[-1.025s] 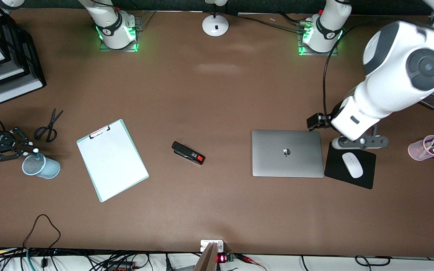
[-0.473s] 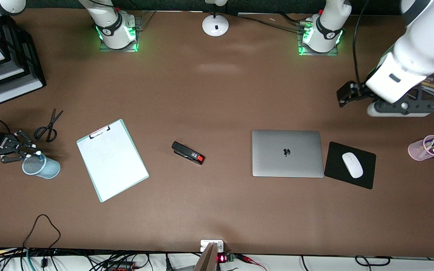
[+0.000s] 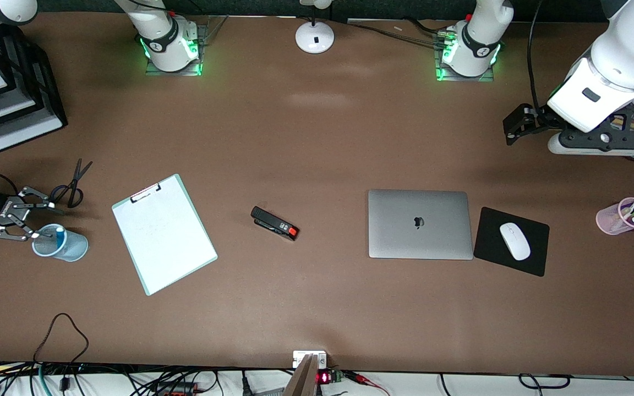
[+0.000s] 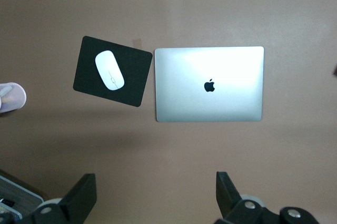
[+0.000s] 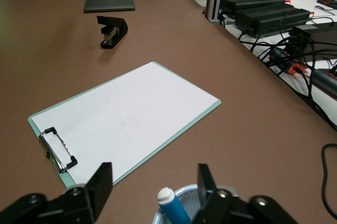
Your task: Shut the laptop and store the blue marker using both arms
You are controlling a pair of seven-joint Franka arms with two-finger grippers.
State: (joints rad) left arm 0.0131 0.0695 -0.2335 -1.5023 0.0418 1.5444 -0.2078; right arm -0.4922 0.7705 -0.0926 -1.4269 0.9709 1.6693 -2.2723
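The laptop [image 3: 419, 224] lies shut on the table, lid down with the apple logo up; it also shows in the left wrist view [image 4: 209, 84]. The blue marker [image 3: 59, 234] stands white end up in a light blue mesh cup [image 3: 72, 248] at the right arm's end of the table. My right gripper [image 3: 42, 221] is open and empty beside the cup; in the right wrist view its gripper [image 5: 154, 174] spreads just above the marker [image 5: 171, 207] and the cup's rim [image 5: 185, 191]. My left gripper [image 3: 592, 146] is open and empty, high over bare table [image 4: 154, 182].
A clipboard [image 3: 164, 234] and a black stapler [image 3: 274, 223] lie between cup and laptop, and scissors just behind the cup. A black mouse pad [image 3: 531, 258] with a white mouse [image 3: 515, 241] sits beside the laptop. A pink cup of markers [image 3: 622, 217] and stacked trays [image 3: 3, 93] stand at the table's ends.
My left arm has risen from over the mouse pad and swung toward its own end of the table. My right gripper has opened and let go of the blue marker, which stays in the cup.
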